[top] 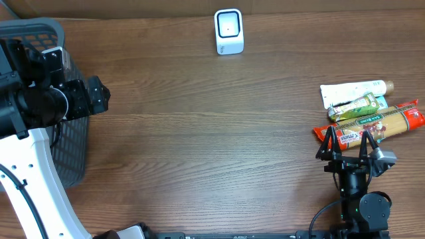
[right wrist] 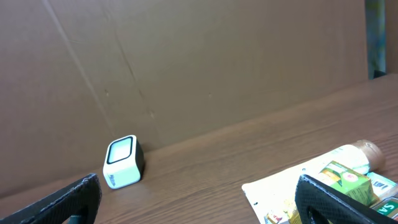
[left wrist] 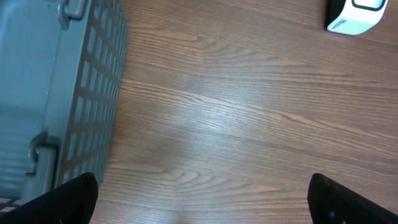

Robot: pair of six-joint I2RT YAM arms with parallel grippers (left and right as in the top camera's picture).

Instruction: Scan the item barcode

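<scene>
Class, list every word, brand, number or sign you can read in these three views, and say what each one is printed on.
No text can be read with certainty.
Pasta packet: white letters on its red label, upside down, too blurred to read.
Green carton: print too small to read.
White packet: print too small to read.
Scanner: a small dark word on its base, blurred in both wrist views.
</scene>
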